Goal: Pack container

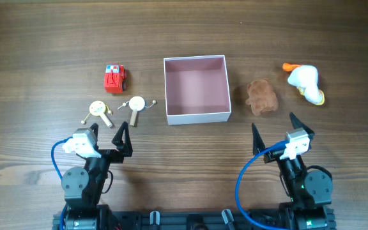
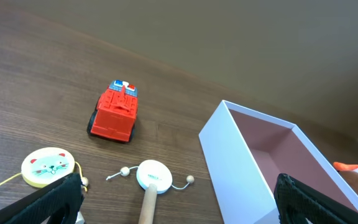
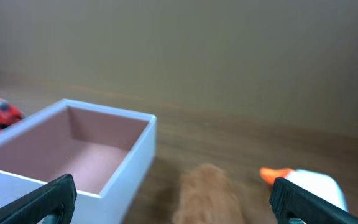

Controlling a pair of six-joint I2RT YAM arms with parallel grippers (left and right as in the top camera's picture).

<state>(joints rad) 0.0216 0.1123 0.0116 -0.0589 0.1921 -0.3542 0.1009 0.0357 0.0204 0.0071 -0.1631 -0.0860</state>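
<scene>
The container (image 1: 197,115) is a square white box with a dull pink, empty inside, at the table's middle; it also shows in the left wrist view (image 2: 241,162) and the right wrist view (image 3: 129,168). A red toy truck (image 1: 114,78) (image 2: 115,113), a white rattle drum (image 1: 136,106) (image 2: 152,180) and a cat-face rattle drum (image 1: 99,110) (image 2: 45,166) lie left of it. A brown plush (image 1: 261,96) (image 3: 209,193) and a white duck (image 1: 305,83) (image 3: 319,183) lie right of it. My left gripper (image 1: 109,135) (image 2: 179,208) and right gripper (image 1: 275,128) (image 3: 173,205) are open and empty, near the front.
Bare wooden table (image 1: 37,51) lies all round the toys and along the far edge. Blue cables (image 1: 245,185) loop by both arm bases at the front edge.
</scene>
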